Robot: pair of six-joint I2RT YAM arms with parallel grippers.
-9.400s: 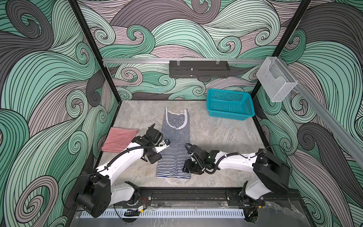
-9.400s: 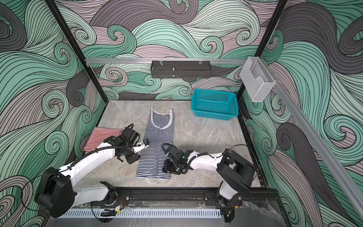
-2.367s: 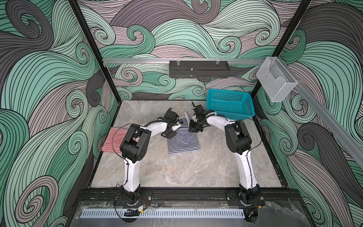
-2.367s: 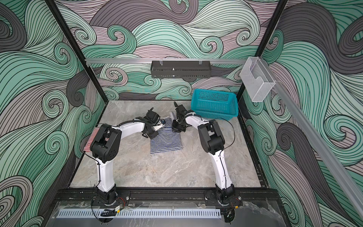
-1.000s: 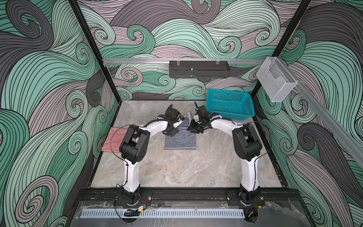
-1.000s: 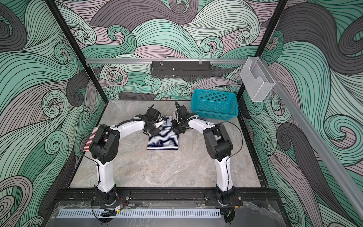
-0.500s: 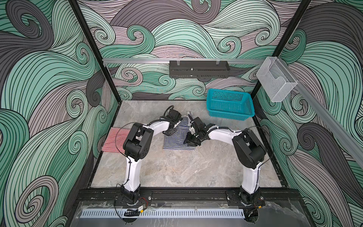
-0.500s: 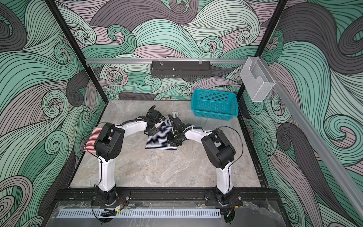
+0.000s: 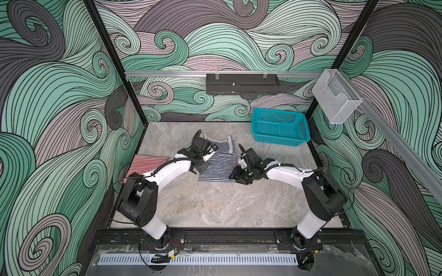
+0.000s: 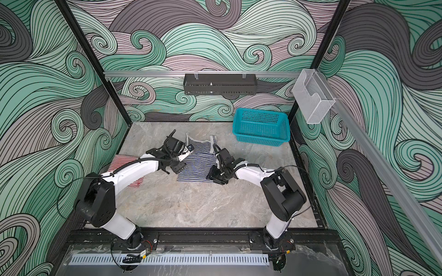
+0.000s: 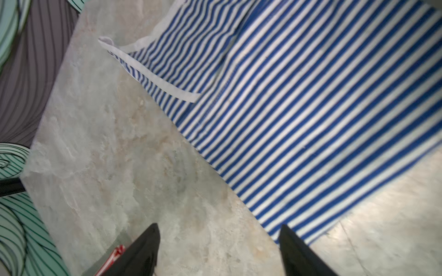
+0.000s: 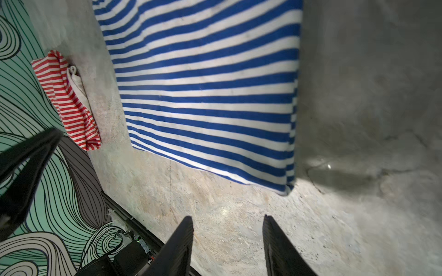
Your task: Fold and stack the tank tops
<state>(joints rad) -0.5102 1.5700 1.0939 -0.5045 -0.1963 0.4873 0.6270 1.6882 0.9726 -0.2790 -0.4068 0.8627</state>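
Observation:
The navy-and-white tank top (image 9: pixel 217 167) (image 10: pixel 196 167) lies folded mid-table, its white-trimmed straps poking out at the far end. The red-and-white tank top (image 9: pixel 146 163) (image 10: pixel 119 162) lies folded by the left wall, partly under the left arm. My left gripper (image 9: pixel 210 153) (image 10: pixel 186 153) hovers open over the navy top's far left edge; in the left wrist view only bare table lies between its tips (image 11: pixel 218 229), beside the stripes (image 11: pixel 299 119). My right gripper (image 9: pixel 235 178) (image 10: pixel 212 178) is open at the near right corner, above bare table (image 12: pixel 227 218) just off the hem (image 12: pixel 205 95).
A teal mesh basket (image 9: pixel 279 126) (image 10: pixel 262 126) stands at the back right of the marble table (image 9: pixel 215 205). A black rack (image 9: pixel 241 83) hangs on the back wall and a clear holder (image 9: pixel 334 100) on the right rail. Walls close in on three sides.
The navy top, once at full length, now lies folded in half. In the last second both grippers opened wider; the right one slid from the far right corner to the near right corner.

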